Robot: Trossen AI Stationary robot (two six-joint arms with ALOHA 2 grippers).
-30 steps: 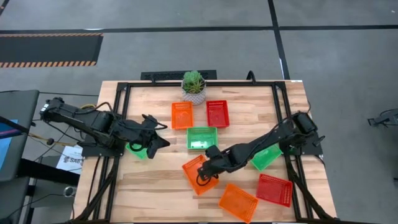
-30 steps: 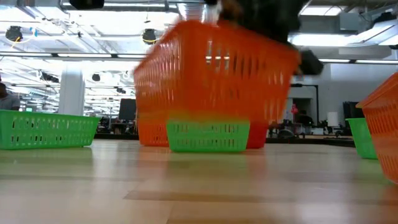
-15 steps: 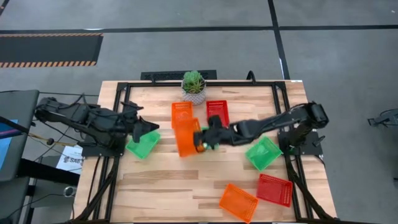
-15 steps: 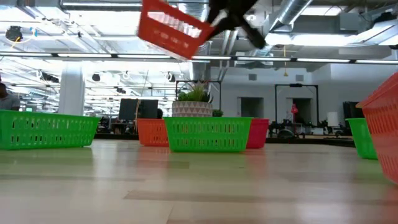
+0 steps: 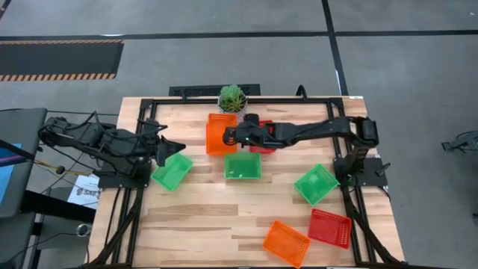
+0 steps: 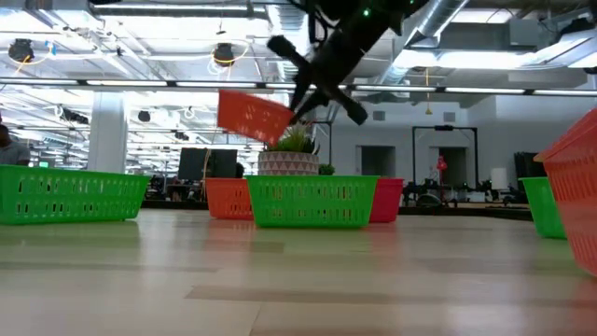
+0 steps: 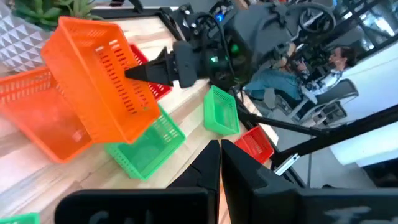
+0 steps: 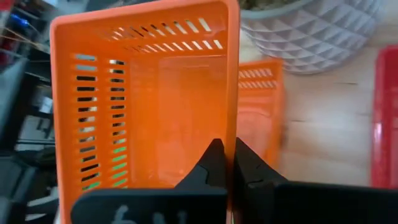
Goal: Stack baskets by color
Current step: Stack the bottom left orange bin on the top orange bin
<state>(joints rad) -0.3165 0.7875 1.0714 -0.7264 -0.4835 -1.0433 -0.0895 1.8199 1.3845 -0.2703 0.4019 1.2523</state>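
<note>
Above the rear orange basket [image 5: 219,144], the right tool [image 5: 233,139] grasps another orange basket [image 7: 99,78], hiding it.

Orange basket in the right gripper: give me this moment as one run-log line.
right gripper: shut on orange basket, held above second orange basket by the plant | left gripper: shut, empty, near green basket

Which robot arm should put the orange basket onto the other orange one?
The right arm. Its tool already grips the raised orange basket just above the orange basket on the table. The left tool sits shut near a green basket.
</note>
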